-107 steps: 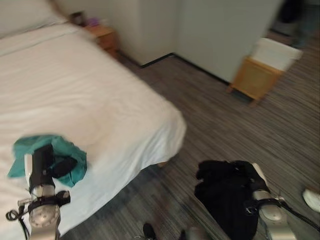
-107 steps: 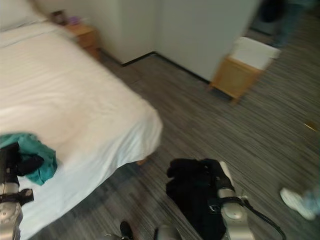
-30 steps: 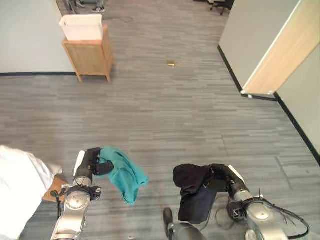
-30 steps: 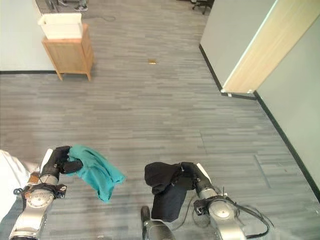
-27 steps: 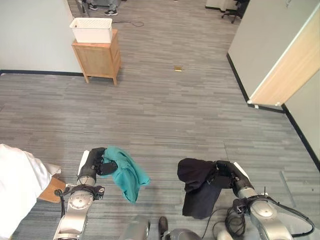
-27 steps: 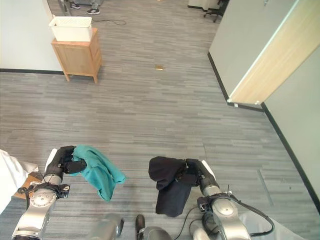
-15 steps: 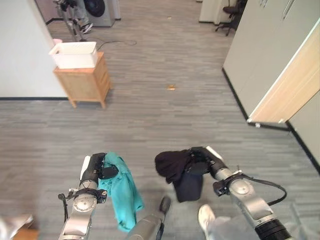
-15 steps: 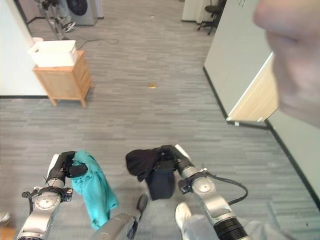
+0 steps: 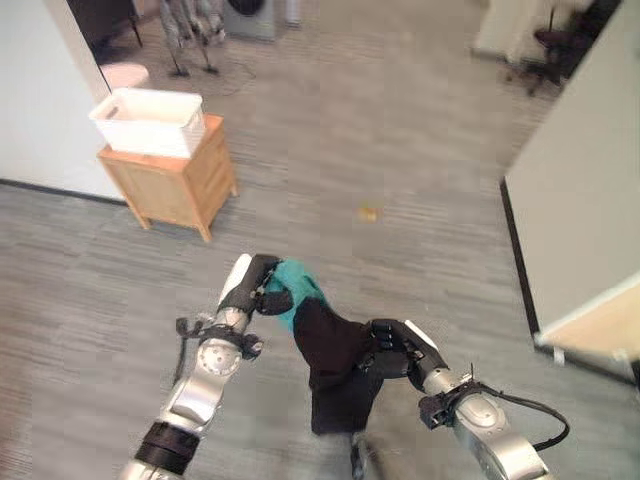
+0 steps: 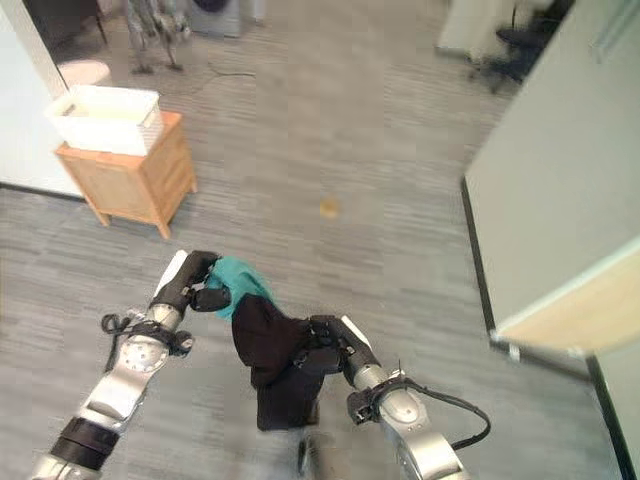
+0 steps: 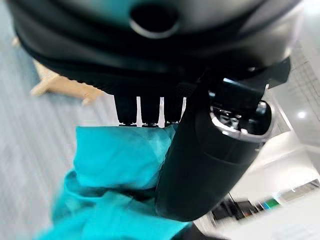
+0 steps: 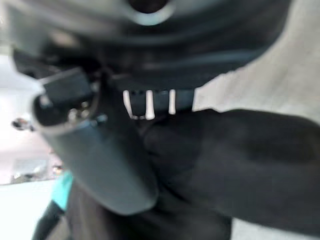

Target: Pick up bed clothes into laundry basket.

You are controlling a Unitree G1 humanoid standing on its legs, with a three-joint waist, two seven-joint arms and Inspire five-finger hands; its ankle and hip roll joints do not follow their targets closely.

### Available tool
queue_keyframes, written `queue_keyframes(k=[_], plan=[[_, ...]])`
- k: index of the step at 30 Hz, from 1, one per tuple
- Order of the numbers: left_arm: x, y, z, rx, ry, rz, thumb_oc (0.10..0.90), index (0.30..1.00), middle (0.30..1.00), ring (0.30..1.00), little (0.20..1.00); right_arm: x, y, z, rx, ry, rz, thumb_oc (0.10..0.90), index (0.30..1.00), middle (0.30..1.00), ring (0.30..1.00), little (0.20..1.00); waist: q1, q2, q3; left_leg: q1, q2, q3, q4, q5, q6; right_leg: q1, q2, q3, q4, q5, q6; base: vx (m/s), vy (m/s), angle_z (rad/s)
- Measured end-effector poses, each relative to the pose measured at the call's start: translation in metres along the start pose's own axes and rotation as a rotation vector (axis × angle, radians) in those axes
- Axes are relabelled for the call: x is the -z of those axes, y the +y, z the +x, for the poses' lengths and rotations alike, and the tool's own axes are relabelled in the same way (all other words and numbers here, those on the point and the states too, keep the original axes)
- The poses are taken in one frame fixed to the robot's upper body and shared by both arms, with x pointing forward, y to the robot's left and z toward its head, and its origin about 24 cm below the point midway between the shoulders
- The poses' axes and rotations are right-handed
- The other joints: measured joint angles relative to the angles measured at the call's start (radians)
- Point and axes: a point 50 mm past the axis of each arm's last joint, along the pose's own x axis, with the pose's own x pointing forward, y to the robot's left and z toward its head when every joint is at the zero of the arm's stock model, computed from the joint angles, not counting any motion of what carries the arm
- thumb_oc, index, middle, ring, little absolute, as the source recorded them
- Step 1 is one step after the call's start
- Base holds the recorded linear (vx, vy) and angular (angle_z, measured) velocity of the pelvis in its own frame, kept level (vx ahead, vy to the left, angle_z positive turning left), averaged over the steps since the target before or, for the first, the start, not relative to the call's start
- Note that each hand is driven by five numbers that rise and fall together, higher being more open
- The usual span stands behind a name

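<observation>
My left hand is shut on a teal cloth and holds it up over the grey floor; the wrist view shows its thumb pressed onto the teal cloth. My right hand is shut on a black garment that hangs down from it, just right of the teal one and partly in front of it. In the right wrist view the black garment lies bunched under the thumb. A white laundry basket stands on a small wooden cabinet at the far left.
Striped grey floor stretches ahead. A white wall runs along the left behind the cabinet, and a grey partition stands at the right. A small tan scrap lies on the floor. An office chair is far right.
The view has swung, and the cabinet with the basket looks nearer. My two hands have come together, so the black garment now overlaps the teal cloth.
</observation>
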Motion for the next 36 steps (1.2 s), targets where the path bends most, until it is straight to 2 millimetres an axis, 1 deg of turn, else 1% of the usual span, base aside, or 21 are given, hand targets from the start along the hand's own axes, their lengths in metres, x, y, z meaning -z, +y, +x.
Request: queue_keyframes(k=[1,2,3,5,7,9,12,13,16,17,20,22,27,29,30,31,32,33,34,35,36], plan=[[-0.005,0.003,-0.003,0.005,-0.038,0.03,0.4,0.3,0.3,0.3,0.3,-0.007,-0.008,0.001,0.04,-0.036,0.019,0.4,0.3,0.3,0.3,0.3,0.013,0.001,-0.009,-0.036,-0.013,-0.017,0.019,-0.041,0.023,0.035,0.029,0.039,-0.04,0.008,-0.013,0.08,-0.092,-0.39],[-0.01,0.003,-0.003,0.003,-0.061,0.009,0.4,0.3,0.3,0.3,0.3,-0.013,-0.018,0.0,0.098,-0.077,0.053,0.4,0.3,0.3,0.3,0.3,0.01,-0.002,-0.008,-0.081,-0.019,-0.026,0.031,-0.061,0.025,0.056,0.046,0.069,-0.062,0.006,-0.013,0.11,-0.14,-0.34],[-0.015,0.002,-0.001,0.022,-0.082,-0.03,0.4,0.3,0.3,0.3,0.3,-0.022,-0.027,0.001,0.171,-0.124,0.074,0.4,0.3,0.3,0.3,0.3,-0.009,-0.01,-0.005,-0.116,-0.024,-0.039,-0.021,-0.073,0.044,0.109,0.058,0.079,-0.095,-0.009,-0.037,0.1,-0.143,-0.14],[-0.018,-0.005,-0.001,0.066,-0.104,-0.068,0.4,0.3,0.3,0.3,0.3,-0.031,-0.036,-0.001,0.206,-0.171,0.064,0.4,0.3,0.3,0.3,0.3,-0.041,-0.027,0.001,-0.158,-0.039,-0.068,-0.099,-0.068,0.039,0.18,0.061,0.085,-0.14,-0.01,-0.038,0.12,-0.126,-0.18],[-0.023,-0.006,-0.003,0.092,-0.129,-0.1,0.4,0.3,0.3,0.3,0.3,-0.034,-0.04,-0.006,0.217,-0.192,0.046,0.4,0.3,0.3,0.3,0.3,-0.061,-0.041,-0.001,-0.198,-0.021,-0.077,-0.187,-0.022,-0.016,0.234,0.061,0.081,-0.188,-0.033,-0.029,0.1,-0.082,-0.31],[-0.03,-0.006,-0.006,0.115,-0.164,-0.143,0.4,0.3,0.3,0.3,0.3,-0.029,-0.046,-0.012,0.245,-0.176,0.032,0.4,0.3,0.3,0.3,0.3,-0.08,-0.037,-0.002,-0.237,0.012,-0.088,-0.248,0.063,-0.019,0.277,0.072,0.095,-0.22,-0.049,-0.053,0.05,-0.039,-0.35],[-0.032,-0.007,-0.008,0.14,-0.172,-0.174,0.4,0.3,0.3,0.3,0.3,-0.021,-0.045,-0.015,0.25,-0.143,0.028,0.4,0.3,0.3,0.3,0.3,-0.083,-0.028,-0.001,-0.233,0.029,-0.086,-0.286,0.132,-0.034,0.306,0.073,0.1,-0.22,-0.071,-0.052,0.01,-0.007,-0.28],[-0.031,-0.007,-0.008,0.139,-0.171,-0.173,0.4,0.3,0.3,0.3,0.3,-0.021,-0.044,-0.015,0.246,-0.141,0.029,0.4,0.3,0.3,0.3,0.3,-0.081,-0.013,0.002,-0.219,0.038,-0.086,-0.309,0.18,-0.042,0.318,0.074,0.098,-0.22,-0.077,-0.049,0.0,0.005,-0.32],[-0.025,-0.008,-0.011,0.144,-0.148,-0.167,0.4,0.3,0.3,0.3,0.3,-0.019,-0.041,-0.015,0.231,-0.137,0.033,0.4,0.3,0.3,0.3,0.3,-0.079,0.005,0.013,-0.155,0.042,-0.085,-0.361,0.206,-0.044,0.355,0.069,0.096,-0.22,-0.078,-0.047,-0.02,0.01,-0.16],[-0.022,-0.008,-0.012,0.147,-0.138,-0.165,0.4,0.3,0.3,0.3,0.3,-0.018,-0.04,-0.015,0.226,-0.135,0.034,0.4,0.3,0.3,0.3,0.3,-0.078,0.009,0.014,-0.136,0.042,-0.085,-0.371,0.209,-0.045,0.369,0.067,0.096,-0.219,-0.081,-0.042,-0.02,0.02,-0.05],[-0.015,-0.009,-0.015,0.151,-0.115,-0.163,0.4,0.3,0.3,0.3,0.3,-0.017,-0.039,-0.015,0.224,-0.13,0.033,0.4,0.3,0.3,0.3,0.3,-0.072,0.035,0.02,-0.074,0.059,-0.075,-0.423,0.226,-0.023,0.373,0.08,0.096,-0.147,-0.131,0.031,0.0,0.006,0.03],[-0.015,-0.009,-0.016,0.152,-0.112,-0.163,0.4,0.3,0.3,0.3,0.3,-0.016,-0.039,-0.015,0.211,-0.126,0.033,0.4,0.3,0.3,0.3,0.3,-0.071,0.043,0.024,-0.055,0.064,-0.074,-0.435,0.226,-0.022,0.372,0.084,0.098,-0.115,-0.149,0.057,-0.02,0.02,0.1],[-0.007,-0.006,-0.015,0.142,-0.081,-0.159,0.4,0.3,0.3,0.3,0.3,-0.018,-0.031,-0.005,0.17,-0.127,0.026,0.4,0.3,0.3,0.3,0.3,-0.047,0.041,0.025,-0.053,0.051,-0.061,-0.412,0.226,-0.022,0.358,0.085,0.098,-0.065,-0.155,0.062,-0.11,0.033,-0.12],[0.0,-0.003,-0.013,0.127,-0.054,-0.157,0.4,0.3,0.3,0.3,0.3,-0.02,-0.027,0.003,0.153,-0.12,0.006,0.4,0.3,0.3,0.3,0.3,-0.047,0.027,0.042,-0.095,0.022,-0.052,-0.341,0.221,-0.027,0.335,0.077,0.096,0.017,-0.165,0.07,-0.03,-0.033,0.23],[0.004,0.0,-0.012,0.117,-0.036,-0.15,0.4,0.3,0.3,0.3,0.3,-0.019,-0.029,0.0,0.16,-0.112,-0.012,0.4,0.3,0.3,0.3,0.3,-0.052,0.032,0.055,-0.084,0.023,-0.073,-0.347,0.235,-0.037,0.326,0.089,0.093,0.112,-0.202,0.082,0.0,-0.147,0.4],[0.004,0.0,-0.012,0.116,-0.036,-0.15,0.4,0.3,0.3,0.3,0.3,-0.019,-0.029,-0.001,0.16,-0.112,-0.012,0.4,0.3,0.3,0.3,0.3,-0.051,0.033,0.056,-0.083,0.022,-0.076,-0.347,0.234,-0.037,0.325,0.093,0.093,0.119,-0.204,0.083,0.0,-0.14,1.09],[0.005,0.005,-0.011,0.091,-0.031,-0.153,0.4,0.3,0.3,0.3,0.3,-0.014,-0.032,-0.009,0.195,-0.098,-0.009,0.4,0.3,0.3,0.3,0.3,-0.055,0.039,0.073,-0.074,0.005,-0.134,-0.307,0.231,-0.031,0.299,0.116,0.092,0.253,-0.228,0.087,-0.01,-0.279,1.12],[0.005,0.012,-0.011,0.059,-0.034,-0.16,0.4,0.3,0.3,0.3,0.3,-0.012,-0.034,-0.015,0.211,-0.096,-0.008,0.4,0.3,0.3,0.3,0.3,-0.067,0.046,0.081,-0.069,0.0,-0.213,-0.287,0.229,-0.029,0.235,0.131,0.107,0.35,-0.239,0.07,-0.02,-0.411,1.92],[0.01,0.027,-0.013,-0.032,-0.026,-0.206,0.4,0.3,0.3,0.3,0.3,-0.017,-0.041,-0.018,0.234,-0.112,-0.019,0.4,0.3,0.3,0.3,0.3,-0.073,0.076,0.094,-0.094,-0.007,-0.336,-0.276,0.207,-0.064,0.217,0.108,0.133,0.319,-0.307,0.003,-0.04,-0.404,1.53],[0.012,0.04,-0.013,-0.126,-0.032,-0.261,0.4,0.3,0.3,0.3,0.3,-0.022,-0.049,-0.02,0.258,-0.128,-0.029,0.4,0.3,0.3,0.3,0.3,-0.065,0.078,0.098,-0.098,-0.02,-0.435,-0.279,0.192,-0.08,0.229,0.075,0.149,0.202,-0.301,-0.04,-0.12,-0.333,1.54],[0.016,0.052,-0.015,-0.198,-0.021,-0.274,0.4,0.3,0.3,0.3,0.3,-0.025,-0.055,-0.021,0.27,-0.133,-0.049,0.4,0.3,0.3,0.3,0.3,-0.065,0.071,0.097,-0.116,-0.041,-0.465,-0.281,0.193,-0.079,0.257,0.035,0.175,0.078,-0.273,-0.029,-0.17,-0.246,1.42]])
